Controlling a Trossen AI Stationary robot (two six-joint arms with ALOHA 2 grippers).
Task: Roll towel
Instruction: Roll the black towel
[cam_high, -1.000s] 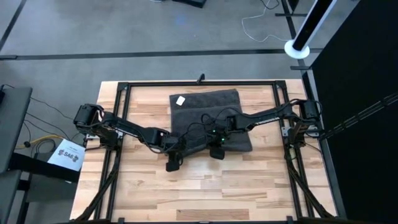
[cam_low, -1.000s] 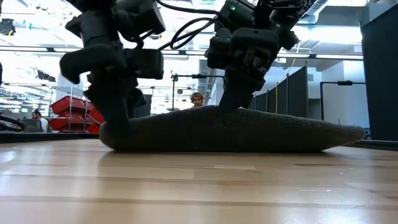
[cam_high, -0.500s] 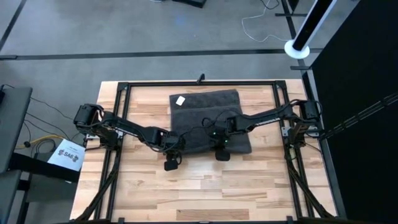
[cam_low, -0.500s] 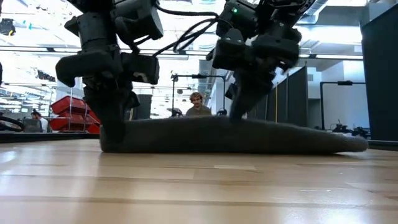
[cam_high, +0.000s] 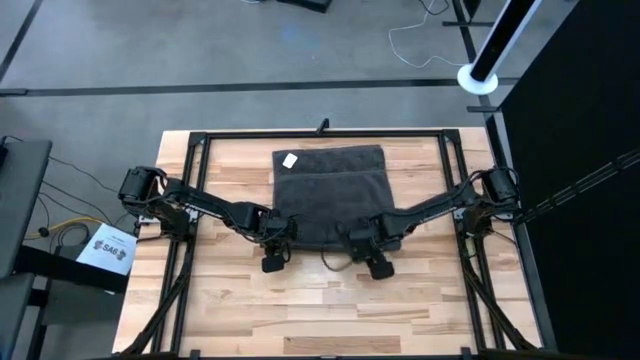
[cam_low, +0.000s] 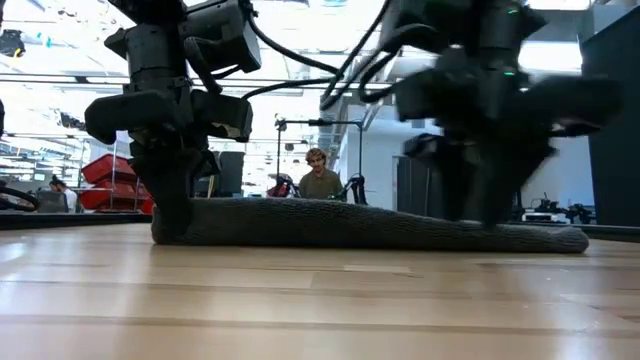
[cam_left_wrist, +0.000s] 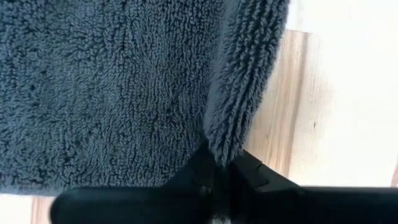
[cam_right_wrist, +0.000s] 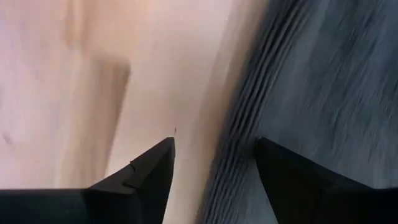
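The right pincer (cam_right_wrist: 214, 149) is hanging with its fingers (cam_right_wrist: 146, 171) spread apart, straddling the towel (cam_right_wrist: 311, 81) edge: one over pale counter (cam_right_wrist: 74, 81) wood, one over grey terry.

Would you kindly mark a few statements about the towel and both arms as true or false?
1. The towel lies flat, with no roll formed. True.
2. The left gripper has its jaws closed on the towel's edge. True.
3. The right gripper is clamped on the towel. False: its jaws are open at the towel's near edge.
4. The white label sits at the towel's near corner. False: it is at the far left corner.
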